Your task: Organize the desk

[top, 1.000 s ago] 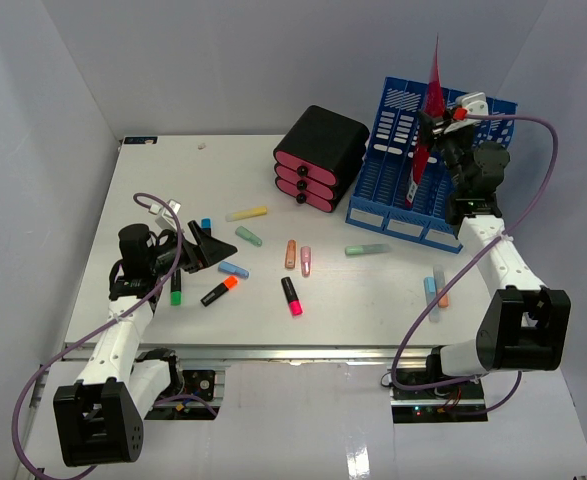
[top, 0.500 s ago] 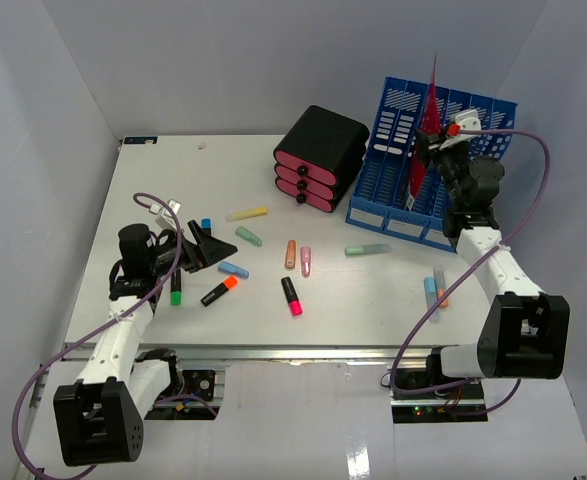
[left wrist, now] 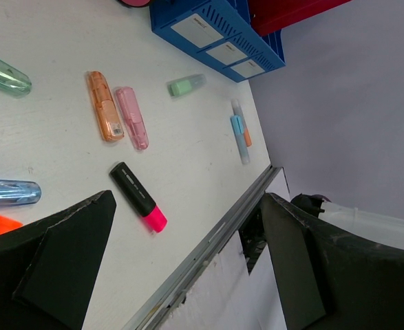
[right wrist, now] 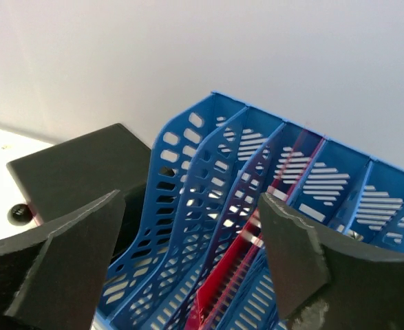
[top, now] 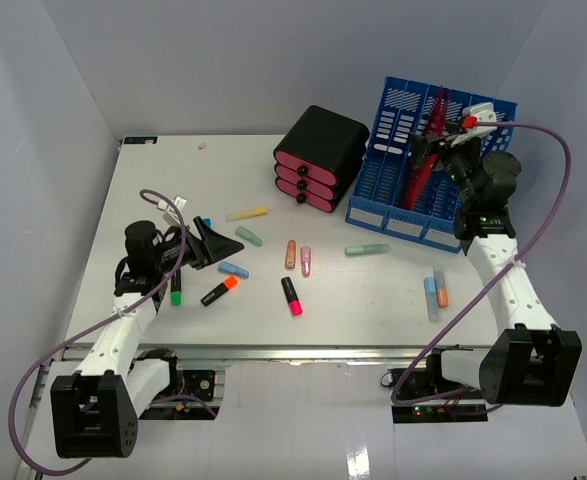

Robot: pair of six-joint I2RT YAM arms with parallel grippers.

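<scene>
The white desk (top: pixel 153 190) carries several loose highlighters, among them a black-and-pink one (top: pixel 291 296) (left wrist: pixel 138 197), an orange one (top: pixel 290 253) and a yellow one (top: pixel 246 213). At the back right stands a blue file rack (top: pixel 388 185) (right wrist: pixel 188 179), and a red folder (top: pixel 420 172) (right wrist: pixel 232 285) leans in one of its slots. Just above the rack my right gripper (top: pixel 429 148) (right wrist: pixel 191 254) is open, its jaws apart on either side of the folder's slot and not touching it. My left gripper (top: pixel 213 245) (left wrist: pixel 188 261) hangs open and empty over the desk's left side.
A black drawer unit with pink fronts (top: pixel 318 157) sits left of the rack. More highlighters (top: pixel 219 290) lie near the right front (top: pixel 435 291), in the middle (top: pixel 367 249) and by the left gripper. Pale walls close the desk in, and a metal rail (left wrist: pixel 208 240) edges its front.
The right gripper opened and let go of the red folder, which dropped from held high into the rack slot. The right wrist moved only a little. The left arm shifted slightly.
</scene>
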